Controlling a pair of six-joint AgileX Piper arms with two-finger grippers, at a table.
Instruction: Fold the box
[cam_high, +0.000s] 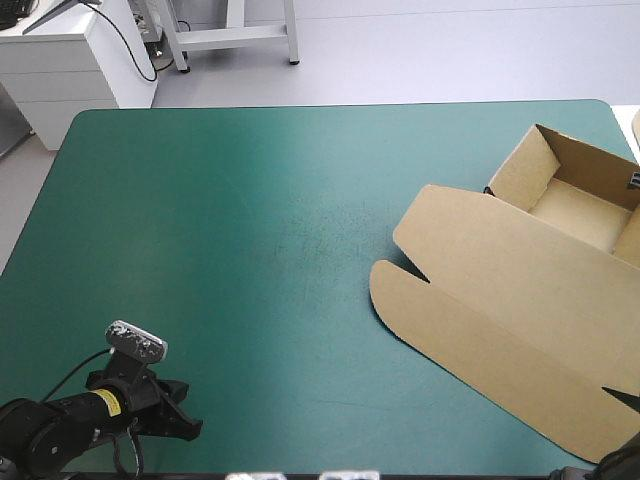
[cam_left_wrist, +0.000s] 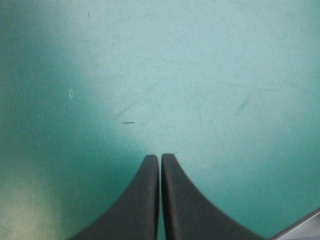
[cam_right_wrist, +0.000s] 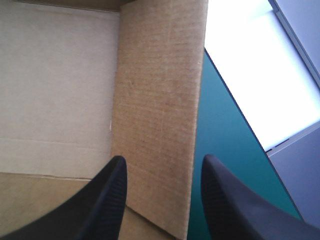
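One brown box (cam_high: 520, 290) lies at the 3 o'clock side of the surface (cam_high: 250, 200), well apart from the left tool (cam_high: 193, 428). Its open tray (cam_high: 580, 212) sits toward 2 o'clock, with the lid (cam_high: 490, 330) flat toward 4 o'clock. Left tool, at 7 o'clock: black fingers pressed together over bare teal-green cover. Right tool (cam_right_wrist: 164, 159): fingers spread, with a brown board wall (cam_right_wrist: 157, 100) between them. Contact with that wall cannot be determined.
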